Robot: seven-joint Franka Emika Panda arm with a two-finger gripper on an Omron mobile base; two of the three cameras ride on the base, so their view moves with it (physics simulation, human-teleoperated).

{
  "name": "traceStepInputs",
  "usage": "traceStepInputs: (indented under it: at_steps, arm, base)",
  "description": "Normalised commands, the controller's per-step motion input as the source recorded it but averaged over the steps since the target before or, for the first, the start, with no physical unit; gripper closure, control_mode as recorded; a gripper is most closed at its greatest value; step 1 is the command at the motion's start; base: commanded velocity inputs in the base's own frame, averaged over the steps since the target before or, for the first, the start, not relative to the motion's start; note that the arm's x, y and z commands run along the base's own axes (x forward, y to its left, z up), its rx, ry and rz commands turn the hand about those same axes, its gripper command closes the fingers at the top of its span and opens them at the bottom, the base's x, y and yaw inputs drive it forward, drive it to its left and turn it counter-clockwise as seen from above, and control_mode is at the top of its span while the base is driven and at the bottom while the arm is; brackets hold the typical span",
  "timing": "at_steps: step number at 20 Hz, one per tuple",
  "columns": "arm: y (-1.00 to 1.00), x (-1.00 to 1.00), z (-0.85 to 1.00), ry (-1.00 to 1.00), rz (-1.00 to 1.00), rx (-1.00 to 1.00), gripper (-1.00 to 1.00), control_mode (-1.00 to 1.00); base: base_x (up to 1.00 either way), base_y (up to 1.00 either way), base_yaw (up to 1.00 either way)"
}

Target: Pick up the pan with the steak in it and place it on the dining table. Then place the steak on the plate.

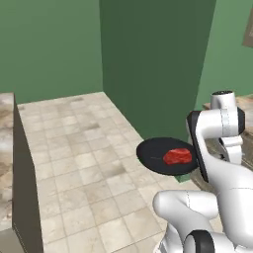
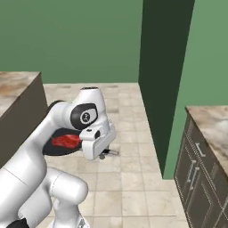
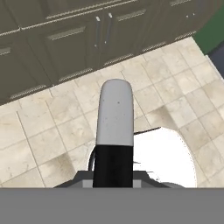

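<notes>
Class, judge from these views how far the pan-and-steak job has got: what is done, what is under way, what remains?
Done: the pan is lifted, carried above the tiled floor with the steak lying in it. In hand: the shut pincer grips the pan's handle, seen in the hand view. Left: setting the pan on the dining table, then moving the steak onto the plate.

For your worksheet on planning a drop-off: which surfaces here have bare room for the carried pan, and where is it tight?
Free: the stone top left of the arm, and the counter over the dark cabinets. Tight: around the pan with the steak, held over floor tiles against the arm, near the green wall.
</notes>
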Motion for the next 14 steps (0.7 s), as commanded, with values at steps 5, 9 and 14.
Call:
traceStepInputs:
  at_steps: [5,9,14]
  arm:
    - [0.00,0.00,0.00,0.00,0.00,0.00,1.00,1.00]
    - [0.00,0.00,0.00,0.00,0.00,0.00,1.00,1.00]
    - [0.00,0.00,0.00,0.00,0.00,0.00,1.00,1.00]
  base:
    - [0.00,0.00,0.46]
    - [0.00,0.00,0.19]
    - [0.00,0.00,0.01]
